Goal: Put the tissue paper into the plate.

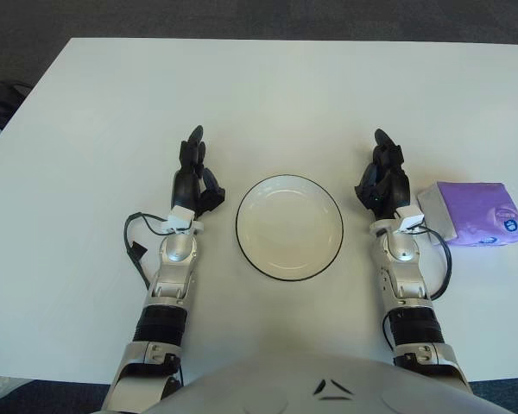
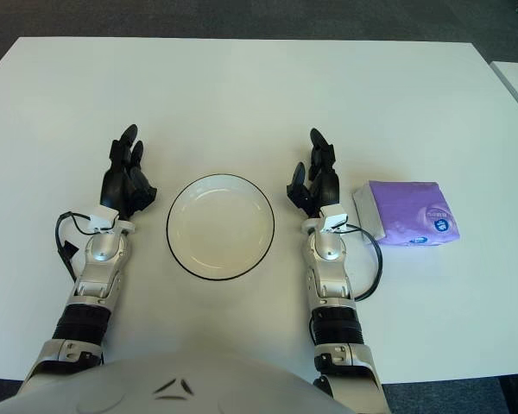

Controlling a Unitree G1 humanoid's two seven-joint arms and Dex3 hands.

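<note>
On the white table (image 1: 285,86) the left hand (image 1: 195,177) shows just left of the plate (image 1: 289,227), fingers relaxed and holding nothing, the right hand (image 1: 382,179) just right of it likewise, and the purple tissue pack (image 1: 475,212) lies beside that hand, outside the plate.

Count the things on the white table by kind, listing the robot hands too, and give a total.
Plate: 1, white with a dark rim, nothing in it
Tissue paper pack: 1, purple
Robot hand: 2, left and right, either side of the plate, each holding nothing
Total: 4
</note>
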